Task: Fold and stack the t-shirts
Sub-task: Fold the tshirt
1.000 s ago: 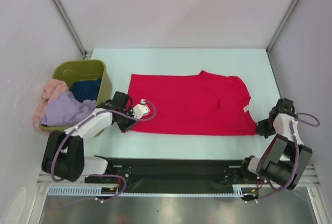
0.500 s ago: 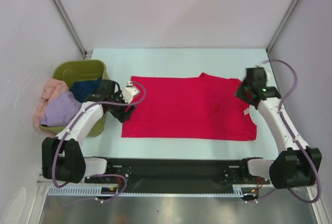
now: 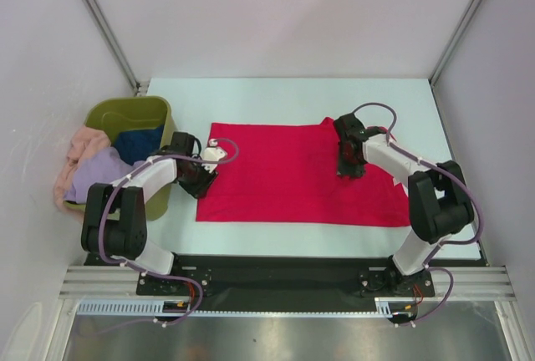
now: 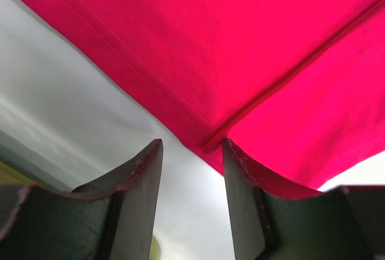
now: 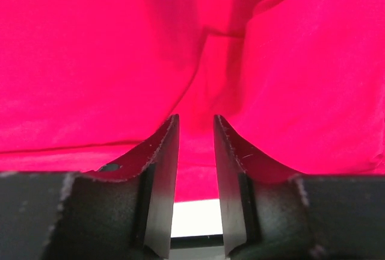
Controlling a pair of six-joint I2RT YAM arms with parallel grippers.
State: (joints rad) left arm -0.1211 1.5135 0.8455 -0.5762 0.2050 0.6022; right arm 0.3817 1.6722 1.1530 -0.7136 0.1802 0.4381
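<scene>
One red t-shirt [image 3: 284, 173] lies flat at the centre of the pale counter [image 3: 251, 98], boxed in by plain grey walls [image 3: 276, 10]. Left jaws, half parted and empty, sit at its 9 o'clock hem. Right jaws, narrowly parted, are low over its 2 o'clock part. Other t-shirts [image 3: 104, 179] fill the olive tub [image 3: 125, 109] at 9 o'clock.

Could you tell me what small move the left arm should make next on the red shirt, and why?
Probably ease the left fingers forward over the edge of the shirt and close. They stand open with only bare table between them, and the hemmed corner lies just past their tips. The right fingers are also open, over the cloth.
</scene>
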